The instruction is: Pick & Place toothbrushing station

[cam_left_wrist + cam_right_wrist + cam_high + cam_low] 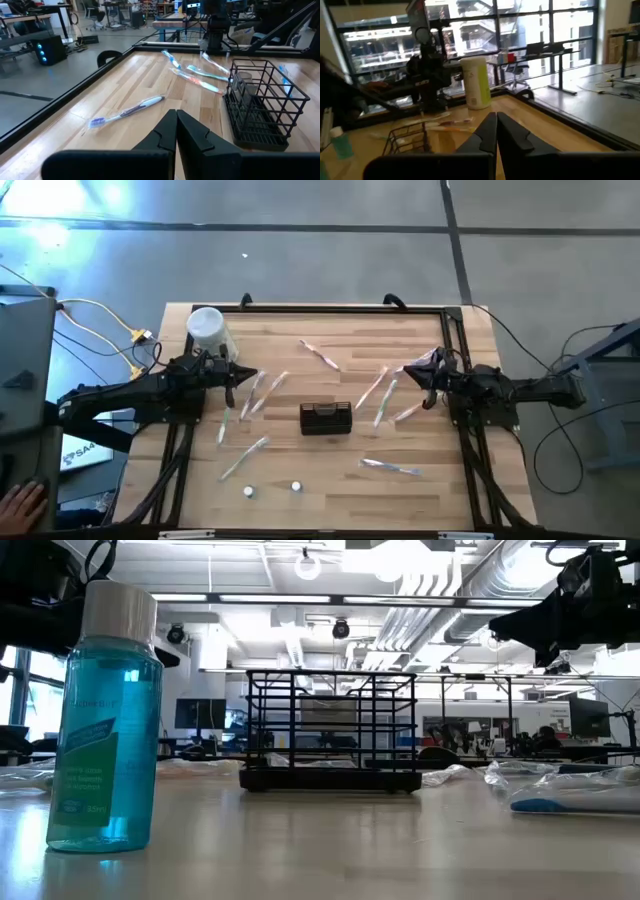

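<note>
The toothbrushing station, a small black wire holder box [325,418], stands on its base at the middle of the wooden table; it also shows in the low view [330,730] and the left wrist view [260,107]. My left gripper [232,383] is shut and empty, held above the table to the left of the holder; its fingers show closed in its wrist view [176,127]. My right gripper [426,380] is shut and empty, raised to the right of the holder; its fingers show closed in its wrist view [496,130].
A white cylindrical container [207,330] stands at the far left. Several wrapped toothbrushes [258,392] [380,395] lie around the holder. Two small bottles [248,491] [296,486] stand near the front edge; one blue bottle fills the low view's left [105,720]. A person's hand [20,502] is beyond the table's left.
</note>
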